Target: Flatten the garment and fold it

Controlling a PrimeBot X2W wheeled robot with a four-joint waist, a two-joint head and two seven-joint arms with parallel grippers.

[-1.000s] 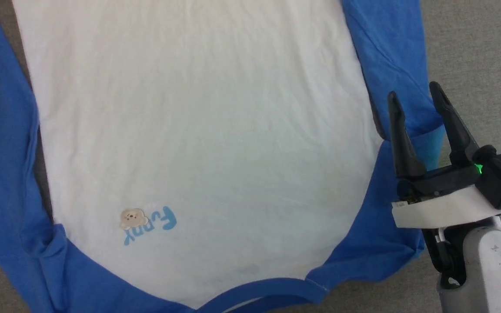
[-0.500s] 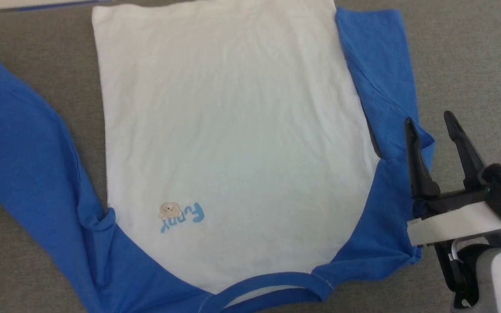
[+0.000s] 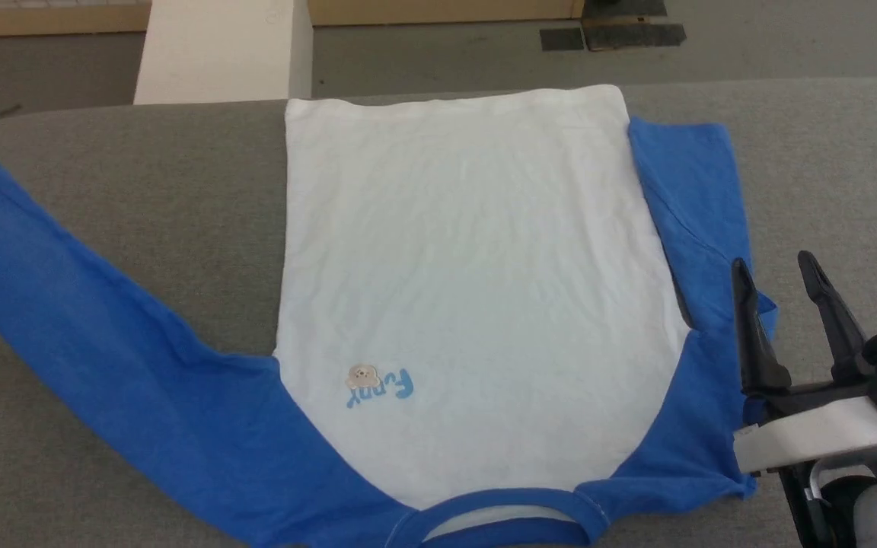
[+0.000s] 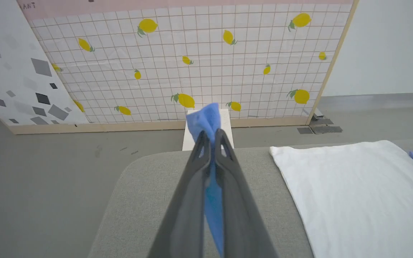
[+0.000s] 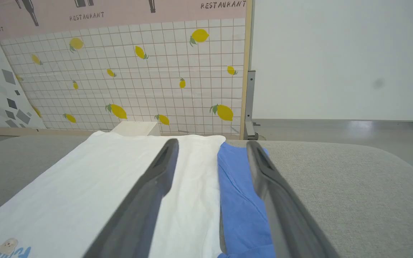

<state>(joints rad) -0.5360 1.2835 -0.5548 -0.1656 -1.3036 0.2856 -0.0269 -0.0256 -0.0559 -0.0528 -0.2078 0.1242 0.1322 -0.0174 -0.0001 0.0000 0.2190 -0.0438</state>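
Since a second ago the head camera has drawn back, and the raglan shirt (image 3: 469,289) has changed shape: its left sleeve (image 3: 88,304), then lying along the white body, now stretches toward the tabletop's (image 3: 180,190) left edge. The shirt lies front up, neckband (image 3: 499,501) at the near edge, hem (image 3: 454,97) at the far edge, long axis near to far. The left wrist view shows the left tool (image 4: 212,138) pinched tight on blue sleeve cloth, the white body off to its right, so the fold, I judge, goes rightward. The head view gives the sleeve's run only in part. The right tool (image 3: 772,260) hangs wide and empty by the right sleeve (image 3: 693,198), which lies along the body
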